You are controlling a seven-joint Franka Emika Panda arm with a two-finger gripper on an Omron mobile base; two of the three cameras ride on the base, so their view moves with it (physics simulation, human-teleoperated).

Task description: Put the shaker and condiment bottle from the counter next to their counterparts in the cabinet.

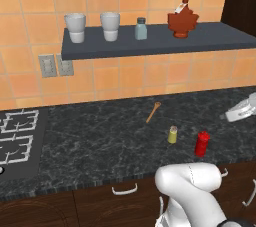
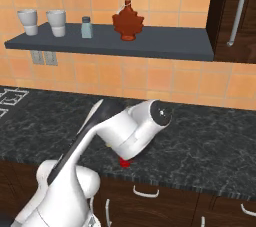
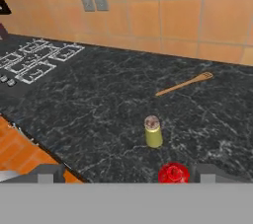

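- Wooden spoon (image 1: pixel 153 112) lies on the bench (image 1: pixel 100 141) behind the shaker (image 1: pixel 172 134); condiment bottle (image 1: pixel 202 144) stands just beside it.
- Hand (image 3: pixel 126 174) hovers to the right of the red bottle, fingers wide apart, gripping nothing.

White Franka arm (image 2: pixel 127 136), glossy rounded links, fat cylindrical joint housings. Right base view: dark grey strip along the long link, round joint cap in dark grey with small pale dots. Left base view: bulbous white elbow shell (image 1: pixel 190 183) with a thin seam line, dark part at the bottom edge.
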